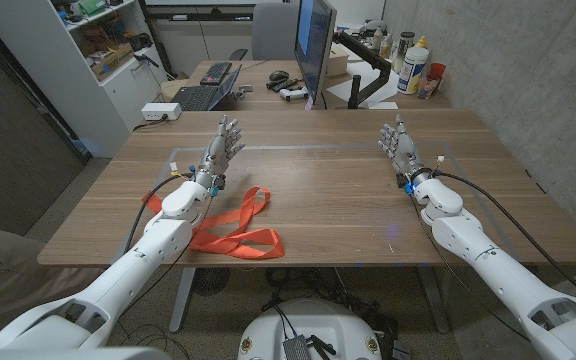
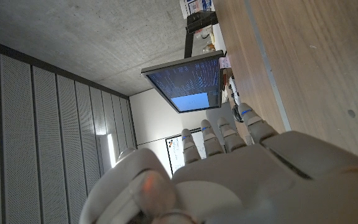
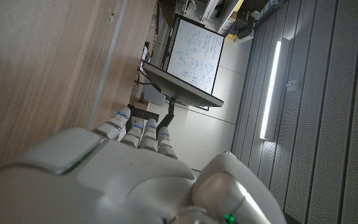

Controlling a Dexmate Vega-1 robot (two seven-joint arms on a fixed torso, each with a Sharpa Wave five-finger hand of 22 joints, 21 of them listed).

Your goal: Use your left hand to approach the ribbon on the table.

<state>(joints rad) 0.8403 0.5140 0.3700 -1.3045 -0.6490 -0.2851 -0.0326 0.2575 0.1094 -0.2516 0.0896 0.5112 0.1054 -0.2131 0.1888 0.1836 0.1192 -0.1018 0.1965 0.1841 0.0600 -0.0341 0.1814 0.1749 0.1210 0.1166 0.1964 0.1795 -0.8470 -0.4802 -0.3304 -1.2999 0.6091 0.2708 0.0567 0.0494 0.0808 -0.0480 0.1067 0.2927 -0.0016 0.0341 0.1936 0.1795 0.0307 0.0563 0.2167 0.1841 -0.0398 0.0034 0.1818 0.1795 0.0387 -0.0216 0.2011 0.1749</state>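
Ribbon [image 1: 233, 230] beside left forearm

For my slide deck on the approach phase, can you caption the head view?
Left robot hand open above the wooden table, orange ribbon lying beside its forearm; right robot hand open.

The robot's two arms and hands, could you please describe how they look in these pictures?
Both arms are smooth, glossy white shells with rounded segments. The left hand and right hand are grey and metallic-looking, with small blue marks on the fingers. A black cable loops along the left wrist, and another black cable runs beside the right forearm. The left wrist carries a blue fitting, as does the right.
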